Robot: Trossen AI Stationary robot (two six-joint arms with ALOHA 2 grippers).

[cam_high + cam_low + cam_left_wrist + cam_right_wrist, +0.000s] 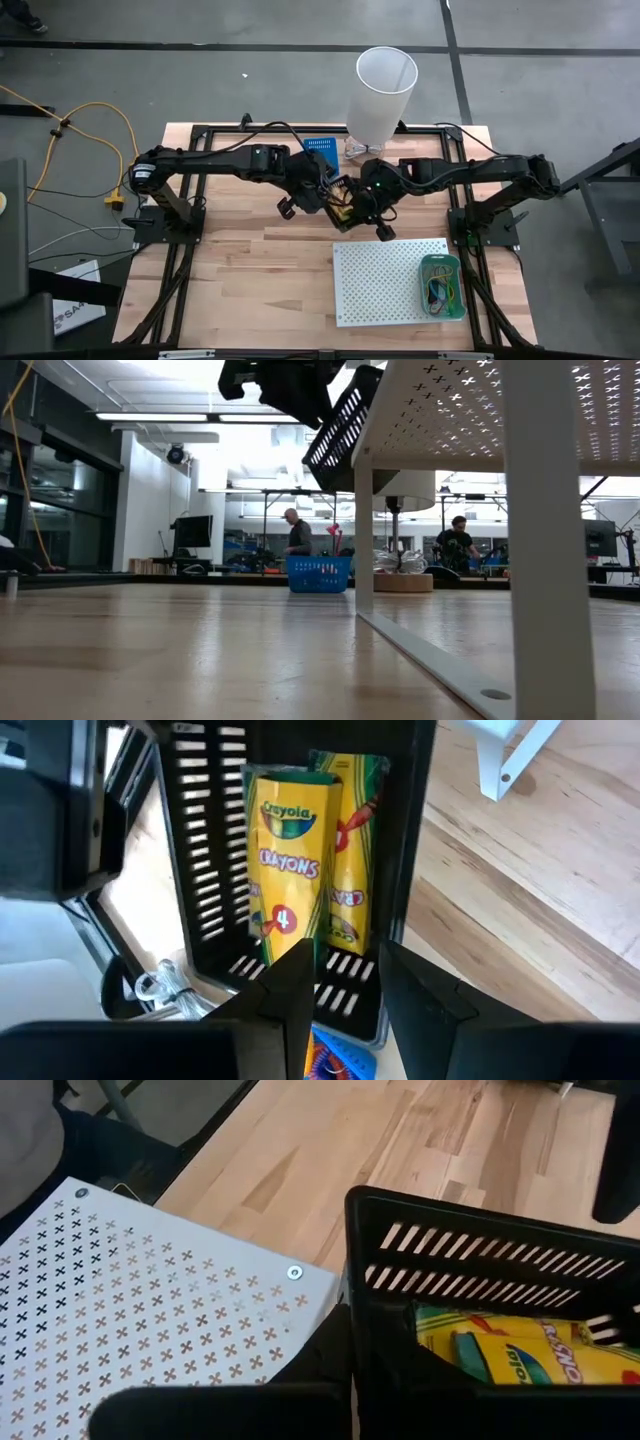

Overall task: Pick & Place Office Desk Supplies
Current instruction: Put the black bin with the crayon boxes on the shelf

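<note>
A black slotted basket (200, 870) hangs in the air between both arms above the table's middle (345, 203). In the low view it shows tilted, high up (340, 420). Inside it lie yellow crayon packs (290, 860), which also show in the right wrist view (500, 1350). My left gripper (350, 1000) comes at the basket from the table's left (328, 195). My right gripper (345, 1370) comes at it from the right (368, 205). Only the right one is shut on the basket. My left gripper is part open over the basket and holds nothing. The basket is lifted clear of the table and tipped, its open side toward this wrist. My right gripper holds the basket at its slotted wall's edge (350, 1310). One finger (320, 1355) shows against the outside of that wall; the wall hides the other. The basket is clear of the table.
A lamp with a tall white shade (385, 85) stands at the table's far edge, with a blue basket (320, 148) beside it. A white perforated board (385, 280) on legs stands near right and carries a green tray of rubber bands (442, 285). People stand in the room behind (298, 530).
</note>
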